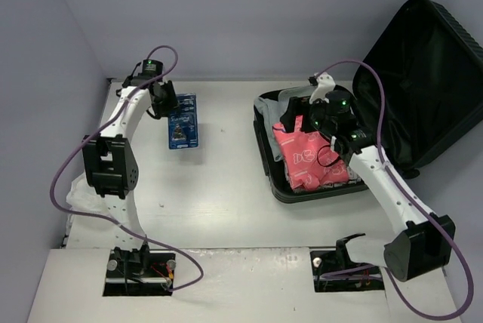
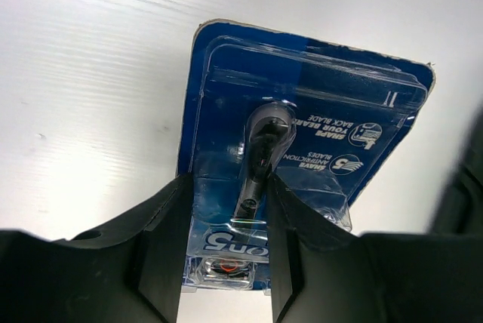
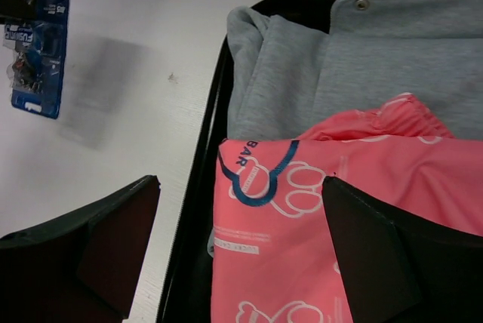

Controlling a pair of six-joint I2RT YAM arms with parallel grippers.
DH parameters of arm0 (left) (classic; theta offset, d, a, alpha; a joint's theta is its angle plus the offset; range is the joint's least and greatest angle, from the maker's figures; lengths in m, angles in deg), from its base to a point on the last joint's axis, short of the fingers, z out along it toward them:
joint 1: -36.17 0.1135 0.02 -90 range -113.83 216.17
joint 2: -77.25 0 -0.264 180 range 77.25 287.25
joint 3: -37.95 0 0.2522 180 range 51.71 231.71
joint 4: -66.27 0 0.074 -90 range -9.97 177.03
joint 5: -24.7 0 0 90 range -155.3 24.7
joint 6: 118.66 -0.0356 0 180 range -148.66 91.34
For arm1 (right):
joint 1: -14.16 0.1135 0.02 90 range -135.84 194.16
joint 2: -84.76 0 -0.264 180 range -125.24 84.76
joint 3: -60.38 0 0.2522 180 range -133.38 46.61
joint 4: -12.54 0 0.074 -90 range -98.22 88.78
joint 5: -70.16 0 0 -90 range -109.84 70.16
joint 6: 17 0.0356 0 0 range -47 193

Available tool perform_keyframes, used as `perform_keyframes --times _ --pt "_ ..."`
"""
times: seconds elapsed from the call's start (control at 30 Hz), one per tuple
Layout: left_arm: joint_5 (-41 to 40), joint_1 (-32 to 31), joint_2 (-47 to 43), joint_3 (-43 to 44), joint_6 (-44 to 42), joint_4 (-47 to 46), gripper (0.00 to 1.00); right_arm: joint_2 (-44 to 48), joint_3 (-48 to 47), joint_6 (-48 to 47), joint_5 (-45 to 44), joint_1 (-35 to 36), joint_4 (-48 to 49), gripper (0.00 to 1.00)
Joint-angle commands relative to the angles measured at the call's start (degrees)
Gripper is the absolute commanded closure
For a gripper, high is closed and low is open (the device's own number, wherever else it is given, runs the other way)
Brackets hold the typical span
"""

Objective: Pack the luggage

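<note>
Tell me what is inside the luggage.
The open luggage holds a pink printed packet lying partly over a grey garment. Anything beneath those two, and most of the lining, is covered and cannot be seen.

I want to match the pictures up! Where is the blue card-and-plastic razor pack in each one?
Top external: blue card-and-plastic razor pack, upper left of centre.
Left wrist: the pack fills the middle.
Right wrist: the pack is in the top left corner.
Shared landmark: the white table under it.
</note>
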Motion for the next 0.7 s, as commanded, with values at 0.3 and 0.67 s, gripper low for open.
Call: perform_keyframes --times 0.3,0.67 --pt "2.37 -21.30 -2.71 28.73 5.18 10.29 1.00 9.44 0.49 2.10 -6.14 -14.33 -3.51 0.15" --pt "5.09 -30.63 14.78 48.63 7.04 0.38 1.00 10.94 0.93 2.81 -2.26 -17.07 -4.66 0.15"
